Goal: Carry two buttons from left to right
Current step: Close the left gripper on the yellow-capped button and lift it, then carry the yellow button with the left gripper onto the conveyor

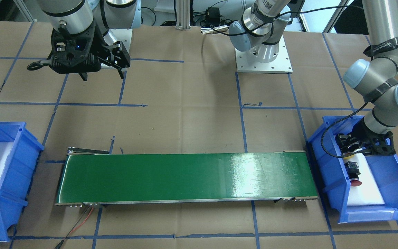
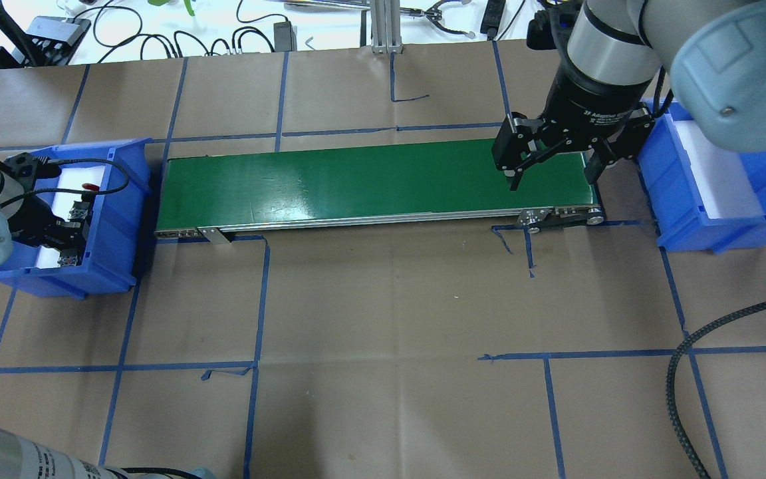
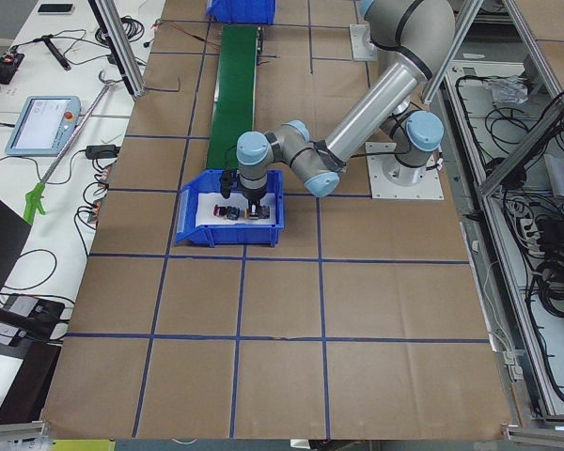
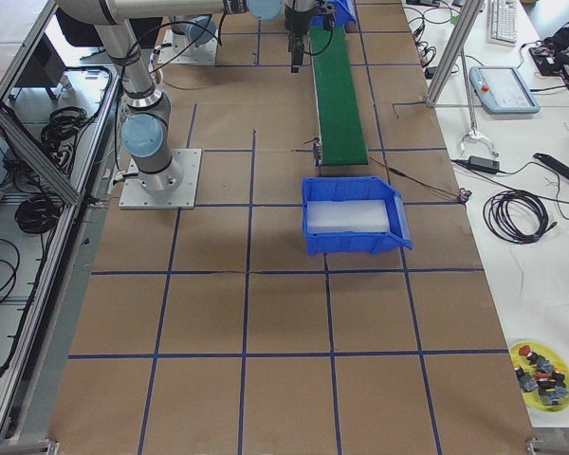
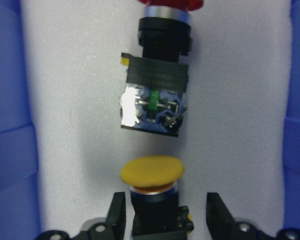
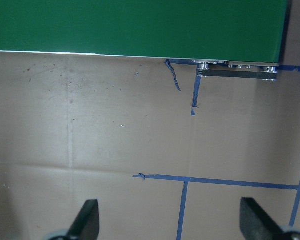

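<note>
Left blue plastic bin (image 1: 330,176), white foam liner (image 5: 240,125): 2 push-buttons, yellow-capped button (image 5: 152,172) at liner's robot-side end, red-capped button (image 5: 157,85) mid-liner. Left gripper (image 5: 166,202) closed on yellow one. Right gripper (image 2: 550,179) spread, raised beside green conveyor belt's (image 2: 356,186) right end.

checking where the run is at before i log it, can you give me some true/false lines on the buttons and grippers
1. The yellow button and the red button both lie in the left bin. True.
2. The left gripper holds the yellow button above the green belt. False: it is down in the left bin, fingers closed on that button.
3. The right gripper is open and empty. True.
4. One button sits on the green belt. False: no button shows on it.
</note>
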Robot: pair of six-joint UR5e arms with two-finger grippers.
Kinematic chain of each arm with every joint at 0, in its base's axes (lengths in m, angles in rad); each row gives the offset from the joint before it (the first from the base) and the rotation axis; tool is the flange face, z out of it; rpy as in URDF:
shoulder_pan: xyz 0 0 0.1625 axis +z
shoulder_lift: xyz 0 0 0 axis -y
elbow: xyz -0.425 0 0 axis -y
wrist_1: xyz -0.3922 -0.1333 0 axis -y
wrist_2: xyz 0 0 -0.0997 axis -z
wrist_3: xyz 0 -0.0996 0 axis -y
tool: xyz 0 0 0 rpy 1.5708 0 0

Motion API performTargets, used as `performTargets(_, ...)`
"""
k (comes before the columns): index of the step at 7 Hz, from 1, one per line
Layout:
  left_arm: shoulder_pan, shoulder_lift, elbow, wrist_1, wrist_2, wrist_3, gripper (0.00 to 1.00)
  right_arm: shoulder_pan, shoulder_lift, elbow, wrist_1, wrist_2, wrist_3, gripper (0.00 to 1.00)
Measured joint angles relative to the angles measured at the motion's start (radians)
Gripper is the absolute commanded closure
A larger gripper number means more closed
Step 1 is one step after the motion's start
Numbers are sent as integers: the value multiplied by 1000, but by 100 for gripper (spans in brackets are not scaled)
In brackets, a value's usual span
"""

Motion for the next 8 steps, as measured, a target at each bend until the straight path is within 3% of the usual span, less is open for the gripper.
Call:
performTargets(3, -2, 44, 88, -96, 0, -1, 100, 0, 0, -1, 1, 0, 1, 0)
performTargets(6, -24, 108, 338, -474, 5, -16, 100, 0, 2, -3, 0, 0, 1, 0)
performTargets(8, -130, 106, 433, -561, 13, -70, 100, 0, 5, -7, -1, 0, 2, 0)
